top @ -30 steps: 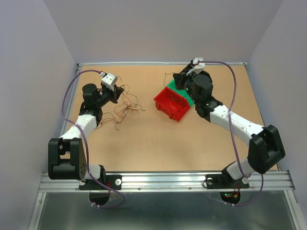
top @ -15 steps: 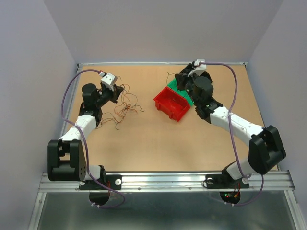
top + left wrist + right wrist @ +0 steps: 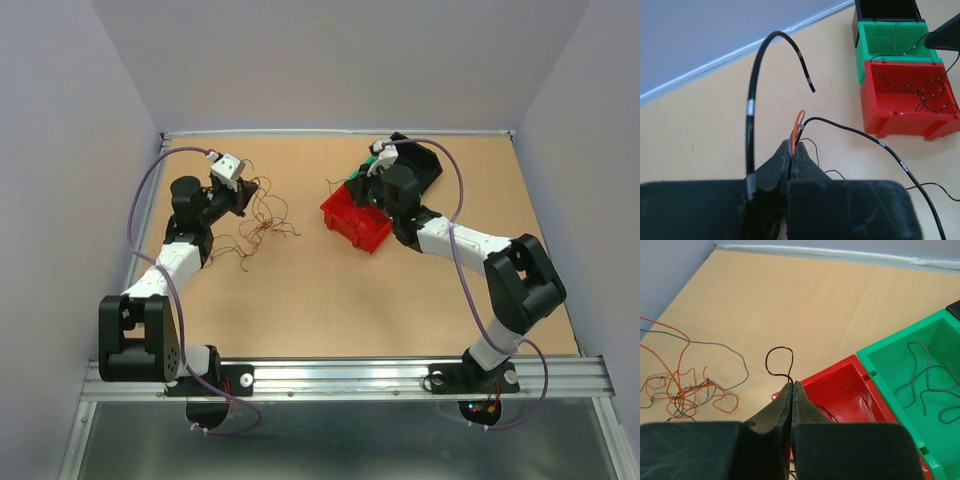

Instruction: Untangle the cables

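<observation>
Left gripper (image 3: pixel 792 147) pinches thin orange and black cables (image 3: pixel 798 126), eleven o'clock of the wire tangle (image 3: pixel 262 228). Right gripper (image 3: pixel 791 387) clamps a dark curly cable (image 3: pixel 779 359) over the red plastic bin (image 3: pixel 845 385).

Pale wooden worktop (image 3: pixel 300 310), plain and smooth, walled on the left, far and right sides, with a thin light strip along the far edge. On the left half, a loose tangle of hair-thin cables (image 3: pixel 262 226) in orange, red-brown, grey and black, curling over the wood, a few stray ends trailing toward the near side. Right of centre, well apart from the tangle, three small open bins in a touching row, set at a slant: red bin (image 3: pixel 345 228) nearest the middle, green bin (image 3: pixel 900 59) behind it, black bin (image 3: pixel 887 14) last, toward the far edge.
</observation>
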`<state>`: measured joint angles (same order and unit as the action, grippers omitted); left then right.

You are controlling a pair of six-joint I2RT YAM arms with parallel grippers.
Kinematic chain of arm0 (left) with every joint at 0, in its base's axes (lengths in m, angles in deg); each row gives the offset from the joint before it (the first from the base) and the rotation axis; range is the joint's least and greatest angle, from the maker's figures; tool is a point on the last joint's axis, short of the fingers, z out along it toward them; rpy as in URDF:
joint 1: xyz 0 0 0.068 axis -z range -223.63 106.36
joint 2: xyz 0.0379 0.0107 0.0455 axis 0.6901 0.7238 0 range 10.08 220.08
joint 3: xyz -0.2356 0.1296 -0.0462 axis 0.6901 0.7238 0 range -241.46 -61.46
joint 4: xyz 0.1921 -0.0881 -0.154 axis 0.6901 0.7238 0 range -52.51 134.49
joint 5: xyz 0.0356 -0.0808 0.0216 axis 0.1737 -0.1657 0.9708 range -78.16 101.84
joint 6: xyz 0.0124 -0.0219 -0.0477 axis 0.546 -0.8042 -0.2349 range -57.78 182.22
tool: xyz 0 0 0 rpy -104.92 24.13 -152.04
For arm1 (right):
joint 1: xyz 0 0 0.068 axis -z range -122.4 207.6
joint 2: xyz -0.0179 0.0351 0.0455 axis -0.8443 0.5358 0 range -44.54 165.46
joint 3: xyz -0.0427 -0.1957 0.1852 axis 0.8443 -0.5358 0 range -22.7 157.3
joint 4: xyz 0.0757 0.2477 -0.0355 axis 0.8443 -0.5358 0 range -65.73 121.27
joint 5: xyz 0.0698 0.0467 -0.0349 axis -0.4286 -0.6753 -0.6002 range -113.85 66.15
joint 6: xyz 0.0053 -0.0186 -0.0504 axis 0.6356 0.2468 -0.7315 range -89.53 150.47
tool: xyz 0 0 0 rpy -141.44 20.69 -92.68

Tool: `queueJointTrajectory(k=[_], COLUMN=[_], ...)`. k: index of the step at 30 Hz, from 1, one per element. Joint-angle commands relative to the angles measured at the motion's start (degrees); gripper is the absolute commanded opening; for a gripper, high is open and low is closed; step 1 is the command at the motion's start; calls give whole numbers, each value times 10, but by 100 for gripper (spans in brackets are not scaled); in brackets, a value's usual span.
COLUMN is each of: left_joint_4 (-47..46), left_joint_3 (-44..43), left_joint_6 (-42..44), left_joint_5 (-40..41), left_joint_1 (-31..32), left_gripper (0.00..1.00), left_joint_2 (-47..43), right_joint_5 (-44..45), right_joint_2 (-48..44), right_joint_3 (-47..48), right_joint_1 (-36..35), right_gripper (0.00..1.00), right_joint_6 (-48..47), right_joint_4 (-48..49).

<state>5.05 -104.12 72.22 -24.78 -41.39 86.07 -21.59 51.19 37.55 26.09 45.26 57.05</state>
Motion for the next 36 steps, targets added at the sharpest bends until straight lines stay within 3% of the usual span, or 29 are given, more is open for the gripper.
queueJointTrajectory(k=[1, 17, 25, 28, 36], left_joint_4=[-32, -31, -31, -32, -25], left_joint_3=[2, 3, 5, 6, 7], left_joint_6=[5, 5, 10, 12, 34], left_joint_5=[-10, -10, -5, 0, 23], left_joint_1=[4, 5, 7, 10, 32], left_gripper=[0, 0, 0, 0, 0], left_joint_2=[-18, -18, -22, -25, -22], right_joint_5=[-57, -140, -147, -146, -133], right_joint_2=[-3, 27, 165, 170, 69], right_joint_3=[-7, -85, 28, 26, 1], right_joint_1=[10, 42, 47, 47, 46], right_gripper=[1, 1, 1, 1, 30], right_joint_6=[1, -41, -46, -49, -52], right_joint_4=[34, 31, -72, -72, -73])
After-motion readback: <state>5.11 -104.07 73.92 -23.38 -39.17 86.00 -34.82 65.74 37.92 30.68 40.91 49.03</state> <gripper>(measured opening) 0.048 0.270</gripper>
